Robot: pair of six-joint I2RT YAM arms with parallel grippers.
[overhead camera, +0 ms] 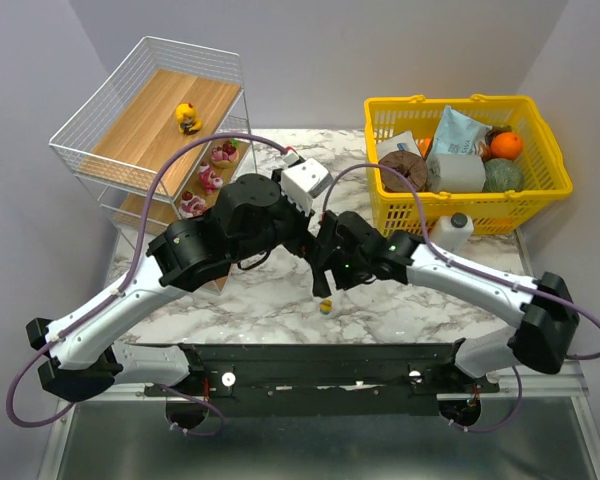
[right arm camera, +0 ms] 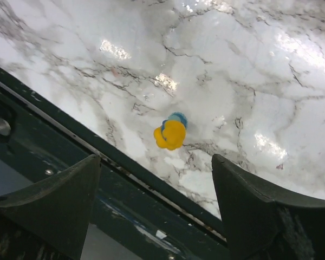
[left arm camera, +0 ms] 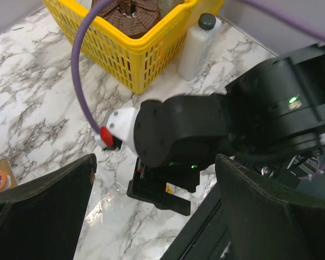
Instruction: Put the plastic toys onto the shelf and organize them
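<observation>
The shelf stands at the far left. One yellow duck sits on its top board, and three pink toys stand in a row on the tier below. A second yellow duck lies on the marble near the front edge. In the right wrist view this duck has a blue part and lies just beyond my right gripper, which is open, empty and above it. My left gripper is open and empty, facing the right arm's wrist at the table's middle.
A yellow basket of groceries stands at the back right, with a white bottle in front of it. The black base rail runs along the near edge, close to the duck on the table. The two arms nearly meet at the middle.
</observation>
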